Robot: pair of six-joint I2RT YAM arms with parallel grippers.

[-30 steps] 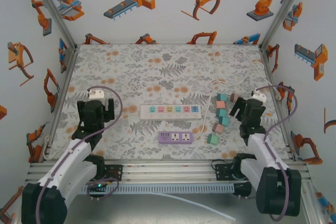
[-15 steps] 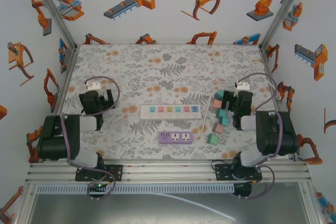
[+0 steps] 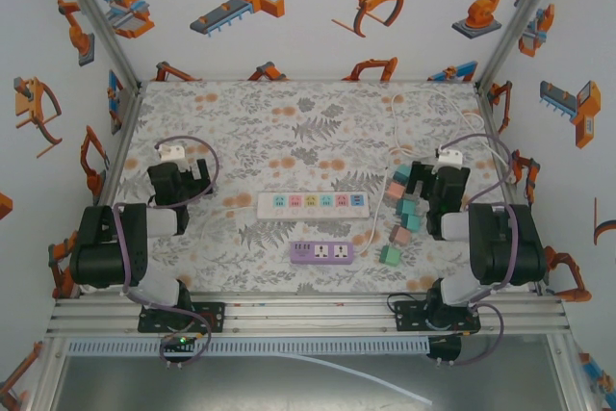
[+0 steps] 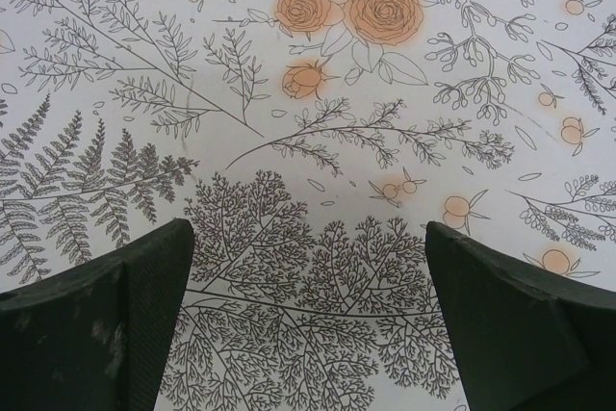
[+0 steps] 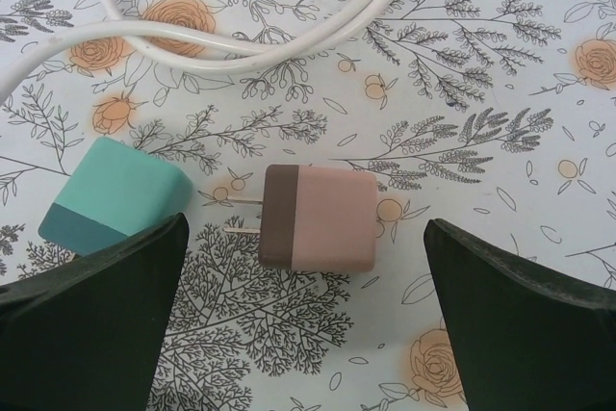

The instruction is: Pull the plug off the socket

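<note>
Pink-and-brown plug (image 5: 318,217) lies loose on the floral cloth (image 5: 500,141), prongs pointing toward a teal plug (image 5: 115,194) just beside it; white cable (image 5: 241,45) loops beyond. Right gripper (image 3: 434,180) hangs over it, jaws spread wide, empty. Left gripper (image 4: 308,238) likewise wide, over bare cloth. White strip (image 3: 313,203) and purple strip (image 3: 321,252) sit mid-table; whether any plug is seated in them is too small to tell. If you find one, pin the strip with the left, pinch the plug's flat sides, and draw straight along the prongs, no rocking.
</note>
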